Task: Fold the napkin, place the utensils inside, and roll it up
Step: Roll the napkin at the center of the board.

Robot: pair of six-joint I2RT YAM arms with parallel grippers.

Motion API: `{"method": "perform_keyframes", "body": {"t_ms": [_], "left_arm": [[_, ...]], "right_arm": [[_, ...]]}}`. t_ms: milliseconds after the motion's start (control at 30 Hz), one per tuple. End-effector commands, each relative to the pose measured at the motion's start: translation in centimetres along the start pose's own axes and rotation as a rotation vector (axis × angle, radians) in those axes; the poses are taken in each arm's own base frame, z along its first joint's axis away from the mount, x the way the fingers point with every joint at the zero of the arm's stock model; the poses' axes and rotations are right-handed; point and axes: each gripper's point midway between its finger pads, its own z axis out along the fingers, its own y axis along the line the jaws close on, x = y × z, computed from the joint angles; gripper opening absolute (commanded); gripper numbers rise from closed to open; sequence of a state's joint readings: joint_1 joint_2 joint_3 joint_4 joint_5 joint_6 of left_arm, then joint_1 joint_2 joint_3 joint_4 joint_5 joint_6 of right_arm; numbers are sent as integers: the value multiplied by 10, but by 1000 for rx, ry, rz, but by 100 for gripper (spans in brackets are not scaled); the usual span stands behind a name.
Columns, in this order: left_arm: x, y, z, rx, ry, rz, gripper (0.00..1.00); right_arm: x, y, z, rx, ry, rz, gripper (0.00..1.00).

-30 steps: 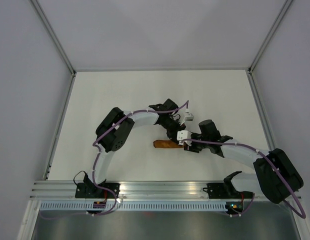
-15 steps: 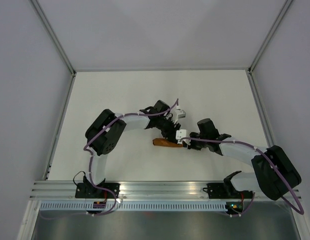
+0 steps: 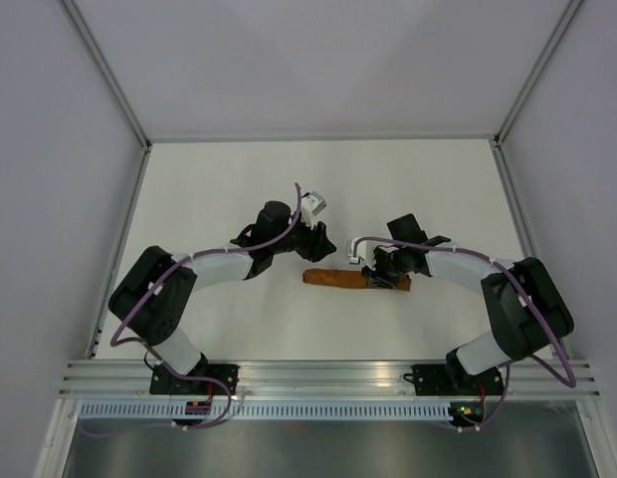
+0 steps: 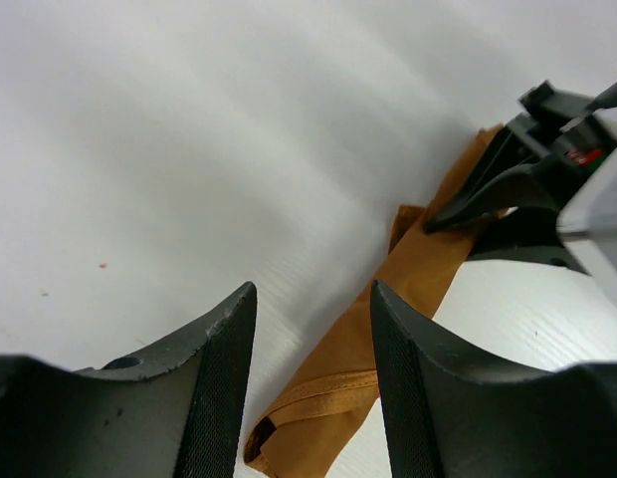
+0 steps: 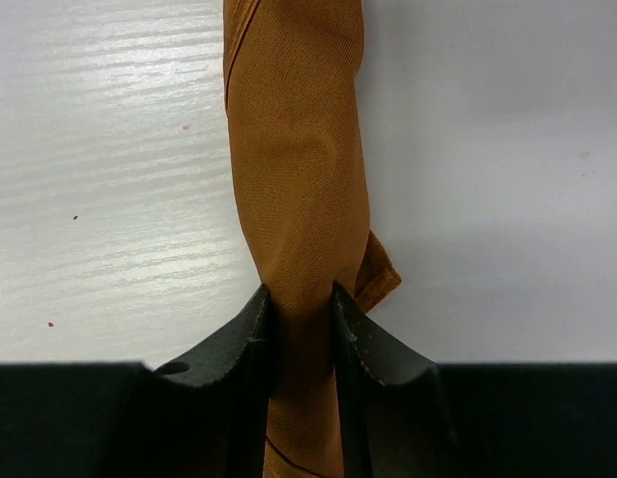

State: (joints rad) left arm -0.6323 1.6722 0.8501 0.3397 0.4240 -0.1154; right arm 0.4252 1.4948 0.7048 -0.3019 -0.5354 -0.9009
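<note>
— Top external: where's the napkin?
— Rolled up, lying mid-surface between both arms.
— Left wrist?
— Left gripper spread apart, empty, near the napkin.
— Right wrist?
— Right gripper pinched narrow, clamping the rolled napkin.

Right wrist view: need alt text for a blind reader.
The right gripper pinches a rolled rust-orange napkin between its two black fingers; the roll runs straight up the frame across a white table. A loose cloth corner sticks out right, beside the fingers.
</note>
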Motion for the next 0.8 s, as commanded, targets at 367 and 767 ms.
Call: {"method": "perform_keyframes", "body": {"t_ms": [367,767], "left_arm": [[-17,-17,-40,-337,-268,-4,54],[45,-56,-20,-577,-238,-268,56]], "right_arm": [[8,15,13,-285,56,249,23],[10,10,20,-301,71,327,22]]}}
